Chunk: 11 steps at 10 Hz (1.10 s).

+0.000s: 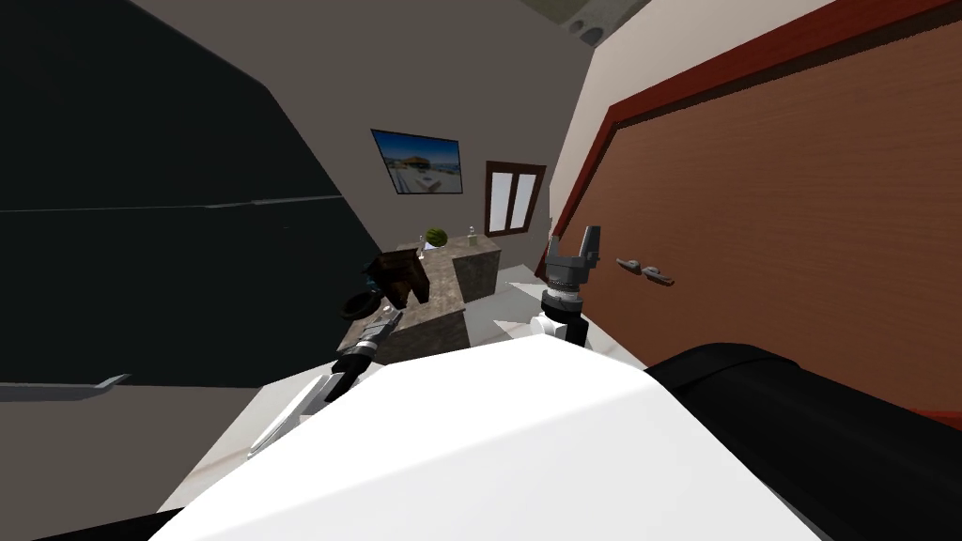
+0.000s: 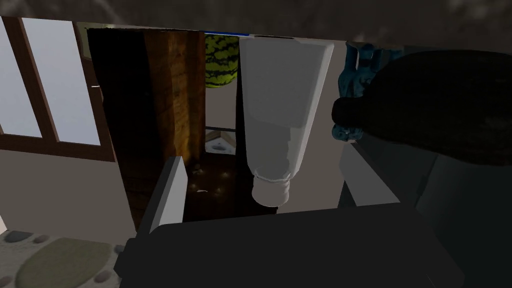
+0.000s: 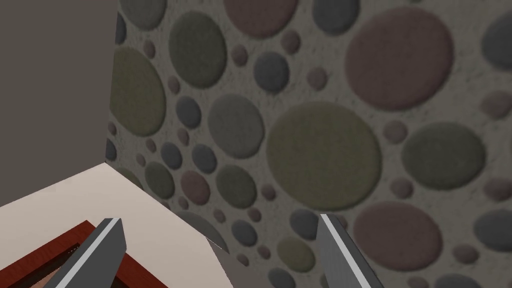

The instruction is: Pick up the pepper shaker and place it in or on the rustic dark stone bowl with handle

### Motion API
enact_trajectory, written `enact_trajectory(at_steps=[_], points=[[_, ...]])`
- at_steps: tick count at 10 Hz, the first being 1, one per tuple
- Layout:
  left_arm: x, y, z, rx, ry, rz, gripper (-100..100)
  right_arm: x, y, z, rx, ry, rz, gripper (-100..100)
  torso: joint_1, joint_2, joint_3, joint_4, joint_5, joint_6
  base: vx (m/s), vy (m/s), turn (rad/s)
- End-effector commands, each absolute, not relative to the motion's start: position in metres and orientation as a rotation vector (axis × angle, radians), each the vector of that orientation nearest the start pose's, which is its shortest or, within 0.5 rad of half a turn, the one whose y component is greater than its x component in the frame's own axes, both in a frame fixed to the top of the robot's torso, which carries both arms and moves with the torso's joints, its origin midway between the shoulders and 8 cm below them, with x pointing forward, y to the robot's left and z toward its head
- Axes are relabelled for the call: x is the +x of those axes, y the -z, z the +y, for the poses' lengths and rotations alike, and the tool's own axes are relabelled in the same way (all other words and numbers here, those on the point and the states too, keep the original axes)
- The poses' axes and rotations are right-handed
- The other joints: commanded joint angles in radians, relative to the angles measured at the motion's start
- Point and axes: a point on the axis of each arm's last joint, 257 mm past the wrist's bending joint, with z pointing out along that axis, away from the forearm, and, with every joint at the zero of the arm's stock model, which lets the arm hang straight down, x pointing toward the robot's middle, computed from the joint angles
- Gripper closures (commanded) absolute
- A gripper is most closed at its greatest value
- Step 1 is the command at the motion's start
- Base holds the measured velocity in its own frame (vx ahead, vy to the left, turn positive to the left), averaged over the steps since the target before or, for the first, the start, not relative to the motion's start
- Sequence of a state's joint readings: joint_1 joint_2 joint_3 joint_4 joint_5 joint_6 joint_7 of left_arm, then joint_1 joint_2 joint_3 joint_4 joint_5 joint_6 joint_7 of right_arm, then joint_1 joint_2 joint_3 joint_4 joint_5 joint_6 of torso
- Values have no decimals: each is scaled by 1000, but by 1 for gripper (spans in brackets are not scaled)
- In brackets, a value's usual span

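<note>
A: Status, big to small?
B: Brown door (image 1: pixel 780 216) takes up my 2 o'clock. Table (image 1: pixel 443 296) is at 11 o'clock, with my left arm reaching over its near end.
A: What's on it?
B: Wooden box (image 1: pixel 401 275) mid-table. Dark bowl (image 1: pixel 357 303) at the near left edge, at the box's 8 o'clock. Left wrist view has its handle stub pointing toward the shaker. Watermelon (image 1: pixel 434 237) at the far end, small bottle (image 1: pixel 472 240) at its 3 o'clock.
A: Shaker?
B: Pepper shaker (image 2: pixel 280 115) is white and tapered, standing upright on the table. It's just beside the bowl, at the bowl's 3 o'clock in head view. The box is behind it.
A: Left claw?
B: Left claw (image 2: pixel 260 160) is wide. The shaker sits between the fingers with a gap on each side, no contact.
A: Right?
B: Right claw (image 1: pixel 573 246) is raised at 1 o'clock, near the door handle (image 1: pixel 643 270), fingers wide apart.
</note>
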<state>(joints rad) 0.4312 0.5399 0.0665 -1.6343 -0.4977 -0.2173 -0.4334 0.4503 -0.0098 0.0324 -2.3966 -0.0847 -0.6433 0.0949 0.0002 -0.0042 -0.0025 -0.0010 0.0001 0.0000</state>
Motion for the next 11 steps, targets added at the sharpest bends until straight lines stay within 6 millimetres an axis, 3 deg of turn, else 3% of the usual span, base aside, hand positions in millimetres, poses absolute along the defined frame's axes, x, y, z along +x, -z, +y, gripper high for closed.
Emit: enact_trajectory(at_steps=[1, 2, 3, 4, 8, 9, 10, 11], points=[[400, 300, 427, -102, 73, 1771, -100, 288, -110, -266, 438, -1372, 367, 0, 0, 0, 0, 0, 0, 0, 2, -16, -166], [403, 299, 435, -114, 62, 1768, -100, 288, -110, -266, 438, -1372, 367, 0, 0, 2, 1, 1, 0, 1, -14, -20, -216], [402, 300, 430, -105, 69, 1770, -100, 288, -110, -266, 438, -1372, 367, 0, -1, 4, 2, 1, 0, 1, -7, -5, -38], [403, 300, 431, -107, 68, 1769, 100, 288, -110, -266, 438, -1372, 367, 0, 0, 4, 3, 1, 0, 0, 0, 0, 13], [403, 300, 431, -107, 68, 1769, 100, 288, -110, -266, 438, -1372, 367, 0, 0, 4, 2, 1, 0, 0, 0, 0, 0], [403, 300, 431, -106, 68, 1769, 0, 288, -110, -266, 438, -1372, 367, 0, 0, 4, 2, 1, 0, 0, 0, 0, 0], [397, 301, 419, -89, 83, 1774, 100, 288, -110, -266, 438, -1372, 367, 0, 0, 4, 2, 1, 0, 0, 4, 15, 175], [400, 300, 423, -96, 78, 1771, 100, 288, -110, -266, 438, -1372, 367, 0, 1, 5, 3, 1, 0, -2, 1, 4, 52]])
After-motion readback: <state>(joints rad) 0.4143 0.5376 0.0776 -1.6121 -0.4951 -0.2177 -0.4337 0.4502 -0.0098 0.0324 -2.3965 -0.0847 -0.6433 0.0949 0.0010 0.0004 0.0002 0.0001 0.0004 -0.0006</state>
